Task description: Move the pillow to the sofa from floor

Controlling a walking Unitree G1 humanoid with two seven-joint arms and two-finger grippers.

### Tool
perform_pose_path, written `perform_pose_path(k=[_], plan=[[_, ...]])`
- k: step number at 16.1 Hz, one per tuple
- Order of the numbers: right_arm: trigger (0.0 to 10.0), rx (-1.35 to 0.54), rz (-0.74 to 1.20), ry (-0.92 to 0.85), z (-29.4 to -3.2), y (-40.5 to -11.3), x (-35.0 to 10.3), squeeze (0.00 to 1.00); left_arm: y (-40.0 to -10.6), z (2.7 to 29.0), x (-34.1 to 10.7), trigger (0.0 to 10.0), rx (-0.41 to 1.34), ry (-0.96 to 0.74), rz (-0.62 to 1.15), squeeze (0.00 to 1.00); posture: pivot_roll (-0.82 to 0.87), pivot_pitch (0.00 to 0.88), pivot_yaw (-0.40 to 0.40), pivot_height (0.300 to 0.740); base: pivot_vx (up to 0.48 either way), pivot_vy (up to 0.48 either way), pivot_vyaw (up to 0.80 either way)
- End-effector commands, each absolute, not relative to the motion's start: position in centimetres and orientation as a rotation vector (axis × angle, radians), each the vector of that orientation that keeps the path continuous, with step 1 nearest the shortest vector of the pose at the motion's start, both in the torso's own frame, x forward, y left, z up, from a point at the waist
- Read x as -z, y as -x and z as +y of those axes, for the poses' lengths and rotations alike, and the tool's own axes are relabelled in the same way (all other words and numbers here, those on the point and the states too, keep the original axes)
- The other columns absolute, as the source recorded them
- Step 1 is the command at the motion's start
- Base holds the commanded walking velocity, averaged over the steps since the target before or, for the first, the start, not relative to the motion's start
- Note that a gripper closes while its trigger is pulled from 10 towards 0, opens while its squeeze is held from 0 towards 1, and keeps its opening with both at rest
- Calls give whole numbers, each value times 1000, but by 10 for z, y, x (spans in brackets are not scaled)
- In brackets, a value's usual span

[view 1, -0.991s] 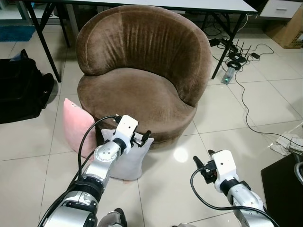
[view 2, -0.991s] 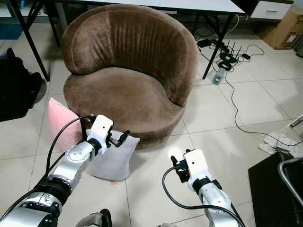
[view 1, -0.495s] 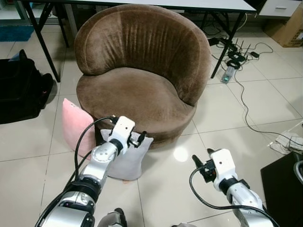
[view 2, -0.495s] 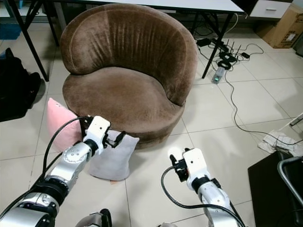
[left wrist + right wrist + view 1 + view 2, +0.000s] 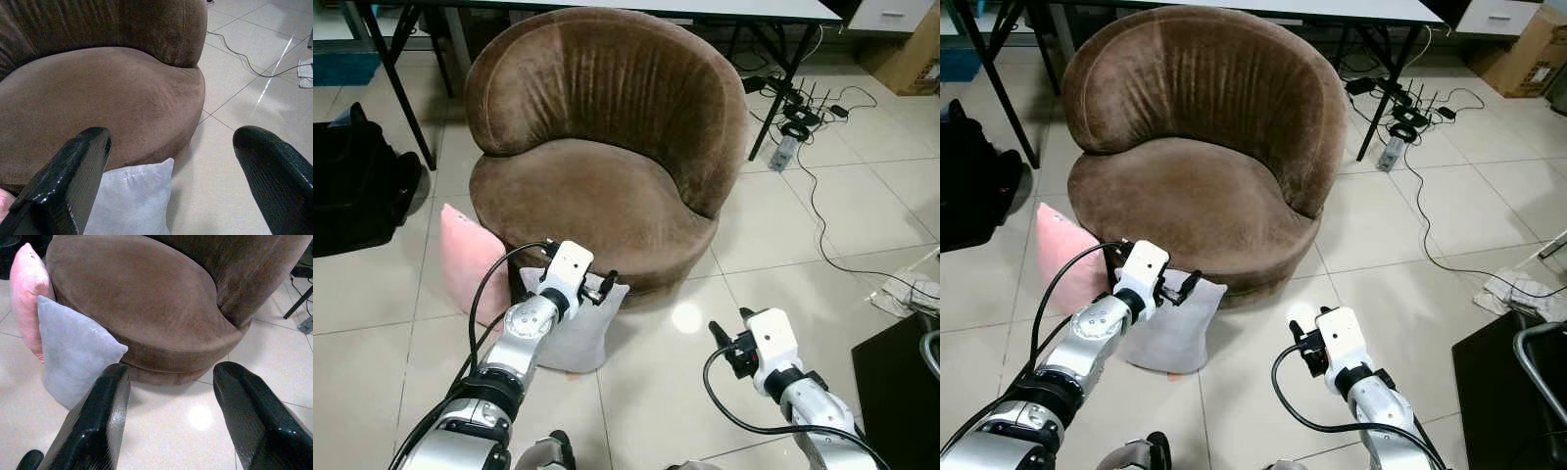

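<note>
The tiled floor [image 5: 783, 245] carries a brown sofa [image 5: 607, 166], 2 pillows (pink [image 5: 465, 264], grey [image 5: 582, 328]) and cables [image 5: 818, 186].

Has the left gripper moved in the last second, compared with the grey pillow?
No real move. The left gripper, fingers open, hovers at the top edge of the grey pillow, just as before; the small shift in the view comes from the camera.

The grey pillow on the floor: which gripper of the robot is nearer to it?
Left. The left gripper is open right above the top edge of the grey pillow. The right gripper is open too, over the bare floor well to its right.
</note>
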State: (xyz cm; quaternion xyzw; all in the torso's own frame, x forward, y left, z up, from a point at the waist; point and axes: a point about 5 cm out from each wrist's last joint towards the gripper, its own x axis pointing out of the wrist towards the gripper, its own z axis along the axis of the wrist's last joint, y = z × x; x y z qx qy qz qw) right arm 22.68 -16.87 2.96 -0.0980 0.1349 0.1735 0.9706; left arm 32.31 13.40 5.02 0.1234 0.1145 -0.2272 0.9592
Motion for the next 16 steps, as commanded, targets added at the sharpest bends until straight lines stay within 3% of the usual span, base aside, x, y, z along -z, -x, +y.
perform_pose_path(k=[1, 5, 13, 16], plan=[[10000, -328, 288, 215, -176, -224, -28, 0, -323, 129, -53, 10000, 478, -267, 211, 0, -191, 123, -62, 740, 0, 0, 0], [10000, -336, 276, 226, -176, -224, -28, 0, -324, 130, -54, 10000, 457, -278, 189, 0, -192, 126, -63, 740, 0, 0, 0], [10000, -373, 293, 234, -172, -219, -24, 0, -324, 136, -55, 10000, 365, -360, 155, 0, -186, 125, -69, 665, 0, 0, 0], [10000, -368, 291, 236, -173, -219, -24, 0, -323, 134, -50, 10000, 389, -312, 201, 0, -185, 117, -72, 635, 0, 0, 0]])
